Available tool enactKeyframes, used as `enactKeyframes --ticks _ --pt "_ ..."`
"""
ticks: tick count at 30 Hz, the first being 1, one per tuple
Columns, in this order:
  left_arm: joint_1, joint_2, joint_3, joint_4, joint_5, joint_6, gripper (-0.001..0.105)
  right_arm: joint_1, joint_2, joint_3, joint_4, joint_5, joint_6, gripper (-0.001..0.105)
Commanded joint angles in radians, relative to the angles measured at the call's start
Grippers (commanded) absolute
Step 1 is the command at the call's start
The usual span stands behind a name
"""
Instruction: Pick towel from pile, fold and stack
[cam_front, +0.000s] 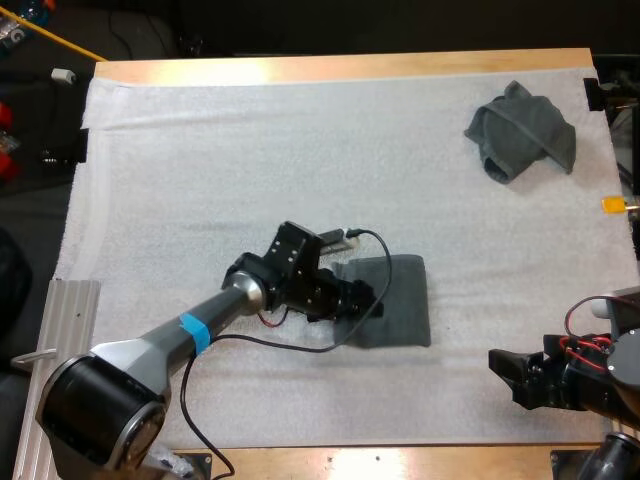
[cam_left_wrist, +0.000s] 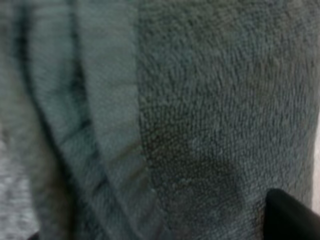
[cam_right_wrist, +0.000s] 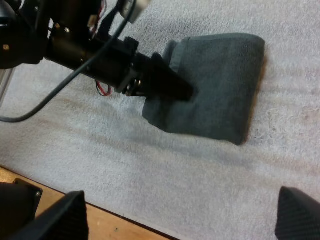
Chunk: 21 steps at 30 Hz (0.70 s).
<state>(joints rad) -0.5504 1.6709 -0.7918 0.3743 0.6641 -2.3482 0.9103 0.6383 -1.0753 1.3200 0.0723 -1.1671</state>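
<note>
A folded dark grey-green towel (cam_front: 395, 300) lies flat on the white mat near the middle. My left gripper (cam_front: 366, 300) is low on the towel's left edge, where the layered hems (cam_left_wrist: 75, 125) run. One black fingertip (cam_left_wrist: 292, 215) shows far off to the side, so the fingers stand apart over the cloth (cam_left_wrist: 210, 100). From the right wrist view, the left gripper (cam_right_wrist: 182, 90) points onto the folded towel (cam_right_wrist: 220, 85). A crumpled towel (cam_front: 522, 130) sits at the far right of the mat. My right gripper (cam_front: 505, 372) is open above the mat's near right, its fingertips (cam_right_wrist: 65, 215) wide apart.
The white mat (cam_front: 250, 170) covers most of the wooden table, with bare room at the left and far middle. The table's near wooden edge (cam_right_wrist: 115, 225) runs just under my right gripper. A grey ribbed block (cam_front: 70, 320) lies beside the mat's near left.
</note>
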Motion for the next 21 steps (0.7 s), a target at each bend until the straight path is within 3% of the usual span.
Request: enactKeyframes --ticks 1,3,4,6,11,17,21 --pt "-0.010 0.010 0.003 0.002 -0.009 -0.010 0.055 0.002 -0.001 -0.004 0.002 -0.001 0.004 0.074" --pt "-0.010 0.010 0.003 0.015 -0.009 -0.010 0.034 0.002 -0.001 -0.004 0.002 -0.001 0.004 0.074" --pt "-0.010 0.010 0.003 0.024 -0.004 -0.010 0.017 0.002 -0.001 -0.004 0.002 -0.001 0.004 0.074" --pt "-0.008 0.010 0.003 0.042 -0.001 -0.003 0.001 0.002 -0.001 -0.004 0.002 -0.001 0.004 0.074" --pt "0.004 -0.032 0.003 0.124 -0.035 0.093 0.000 0.002 -0.001 -0.004 0.002 -0.001 0.004 0.074" --pt "0.114 -0.136 0.003 0.345 -0.222 0.325 0.000 0.002 -0.001 -0.004 0.002 -0.001 0.004 0.074" --pt "0.255 -0.196 0.003 0.499 -0.384 0.480 0.000 0.002 -0.001 -0.004 0.002 -0.016 0.004 0.074"
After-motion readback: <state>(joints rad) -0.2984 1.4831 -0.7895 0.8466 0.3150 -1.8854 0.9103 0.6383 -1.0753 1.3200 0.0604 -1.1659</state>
